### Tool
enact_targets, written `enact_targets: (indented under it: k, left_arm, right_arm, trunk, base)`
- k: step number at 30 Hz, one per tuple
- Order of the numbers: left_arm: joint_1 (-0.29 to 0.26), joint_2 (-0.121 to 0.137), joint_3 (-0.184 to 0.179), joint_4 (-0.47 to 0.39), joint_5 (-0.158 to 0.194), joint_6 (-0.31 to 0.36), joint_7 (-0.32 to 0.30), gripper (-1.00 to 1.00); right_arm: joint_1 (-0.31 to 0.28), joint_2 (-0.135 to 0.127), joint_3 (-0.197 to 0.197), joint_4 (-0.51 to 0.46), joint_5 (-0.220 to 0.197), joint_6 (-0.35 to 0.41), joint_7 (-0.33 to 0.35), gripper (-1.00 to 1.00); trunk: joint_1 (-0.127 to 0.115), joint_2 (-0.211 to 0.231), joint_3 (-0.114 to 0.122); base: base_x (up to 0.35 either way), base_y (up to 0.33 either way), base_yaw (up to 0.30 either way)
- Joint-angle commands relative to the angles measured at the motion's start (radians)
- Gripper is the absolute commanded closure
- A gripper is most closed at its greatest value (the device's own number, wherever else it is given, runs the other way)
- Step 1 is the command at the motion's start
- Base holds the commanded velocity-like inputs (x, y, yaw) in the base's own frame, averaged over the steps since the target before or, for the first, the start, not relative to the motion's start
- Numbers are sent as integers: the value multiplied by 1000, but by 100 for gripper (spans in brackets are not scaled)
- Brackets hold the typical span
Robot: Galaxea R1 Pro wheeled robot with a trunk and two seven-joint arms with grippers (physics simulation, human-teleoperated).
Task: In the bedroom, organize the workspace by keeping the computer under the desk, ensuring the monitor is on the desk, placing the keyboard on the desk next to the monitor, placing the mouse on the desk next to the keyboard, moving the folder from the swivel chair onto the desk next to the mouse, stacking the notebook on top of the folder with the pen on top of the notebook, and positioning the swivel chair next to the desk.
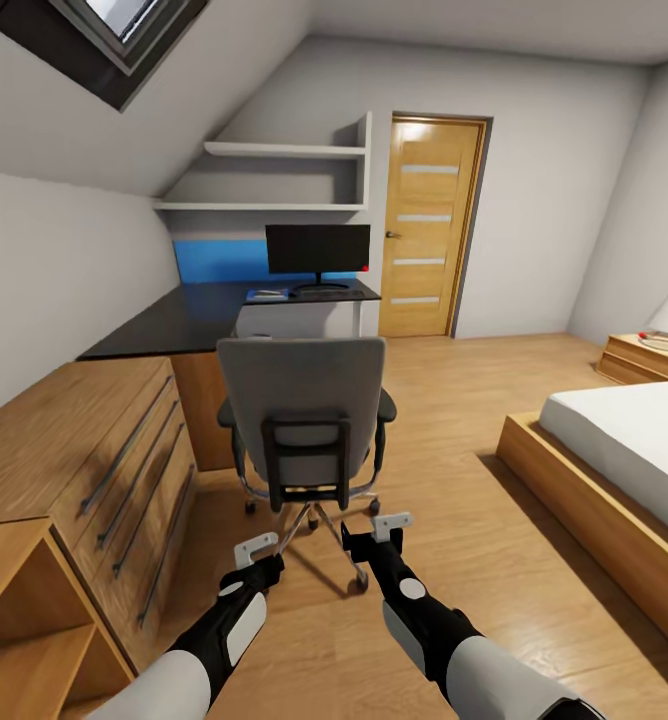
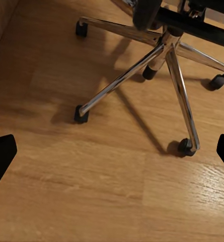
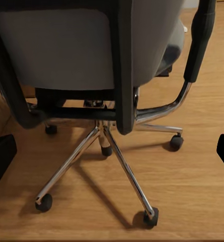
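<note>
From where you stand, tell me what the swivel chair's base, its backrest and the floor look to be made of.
Swivel chair's base: polished metal by the look, chrome-bright spokes with sharp highlights, on black casters, probably plastic.
Backrest: matte grey shell, fabric or plastic, hard to tell, with a black frame.
Floor: light wood planks with visible grain and a soft sheen, possibly laminate.

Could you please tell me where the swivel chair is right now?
In the head view, the grey swivel chair with a chrome star base stands mid-room on the wooden floor, its back toward the robot, just ahead of both grippers and in front of the black-topped desk.
</note>
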Motion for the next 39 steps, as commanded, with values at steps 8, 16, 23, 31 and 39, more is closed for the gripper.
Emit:
enact_targets:
  k: [8,16,23,31,39]
  left_arm:
    - [0,0,-4,-1,6,-2,4,-100]
    - [0,0,-4,-2,6,-2,5,-100]
    - [0,0,-2,-4,7,-5,5,-100]
    - [0,0,-2,-5,6,-5,4,-100]
    - [0,6,-1,-5,8,-6,8,-100]
  right_arm:
    - [-1,0,9,2,-8,-3,-7,-100]
    - [-1,0,9,2,-8,-3,-7,-100]
    - [-1,0,8,3,-6,-1,-7,-100]
    - [-1,0,9,56,-3,-22,-7,-100]
    - [-1,0,8,89,7,6,-9,-100]
  trunk:
    - [31,-57,-26]
    - [50,-92,-42]
    - [50,-92,-42]
    - [50,-92,-42]
    - [50,-92,-42]
  base:
    - [0,0,0]
    - [0,0,0]
    - [0,0,0]
    - [167,0,0]
    - [258,0,0]
